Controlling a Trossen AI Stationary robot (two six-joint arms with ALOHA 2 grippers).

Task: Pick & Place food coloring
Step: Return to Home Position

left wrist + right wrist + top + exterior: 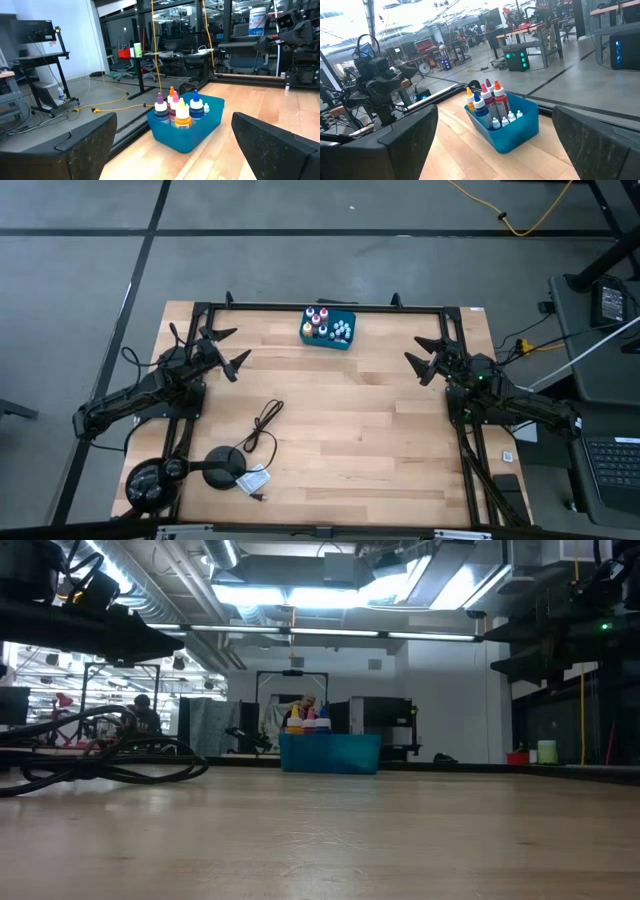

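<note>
Red, purple food coloring point(327, 328) in blue container

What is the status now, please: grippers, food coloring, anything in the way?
Left gripper open, empty, left side; right gripper open, empty, right side. Food coloring bottles upright in blue container. Black cable lies apart, blocks nothing.

Pale wood-plank bench point(380, 430), smooth and lightly satin. Glossy blue plastic container point(192, 135). Smooth plastic food coloring bottles point(182, 116), colored and white caps.
</note>
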